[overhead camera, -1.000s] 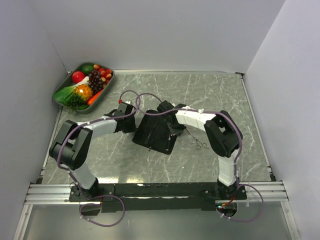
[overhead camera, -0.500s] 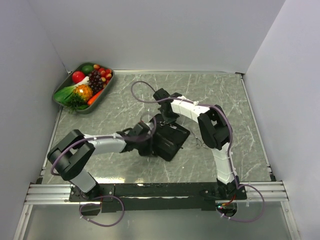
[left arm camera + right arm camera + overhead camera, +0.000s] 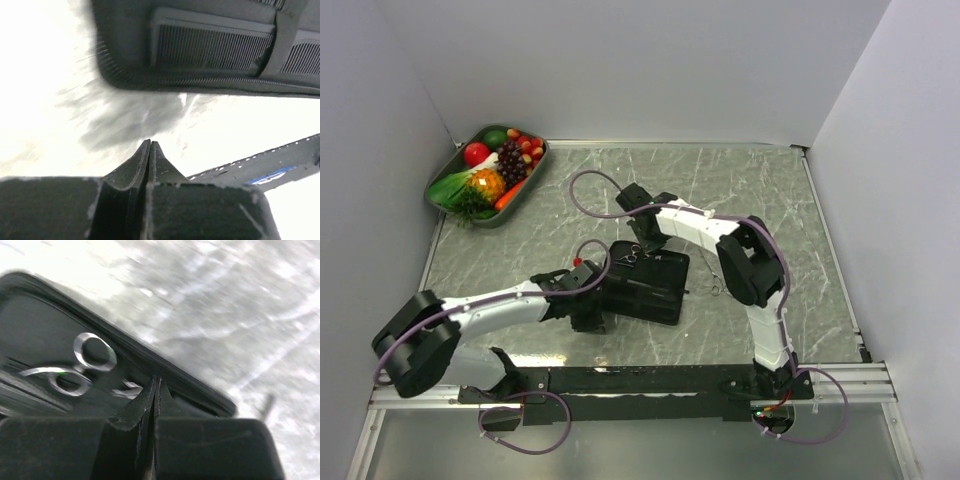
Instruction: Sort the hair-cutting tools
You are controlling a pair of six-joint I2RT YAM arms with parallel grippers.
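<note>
Within the last second the black pouch [image 3: 655, 290] has turned from a tilted position to lie nearly square, and the left arm has swung in to its near-left corner; I judge the pouch is being arranged to receive the tools. The left fingers [image 3: 142, 162] are pressed together and hold nothing; the right fingers [image 3: 149, 397], at the far edge, are pressed together too, empty. One pair of silver scissors [image 3: 628, 260], thin with ring handles, lies on the woven fabric; the second pair [image 3: 718, 291] is on the marbled table [image 3: 740, 190]; two ribbed black combs [image 3: 212, 47] sit in pockets.
</note>
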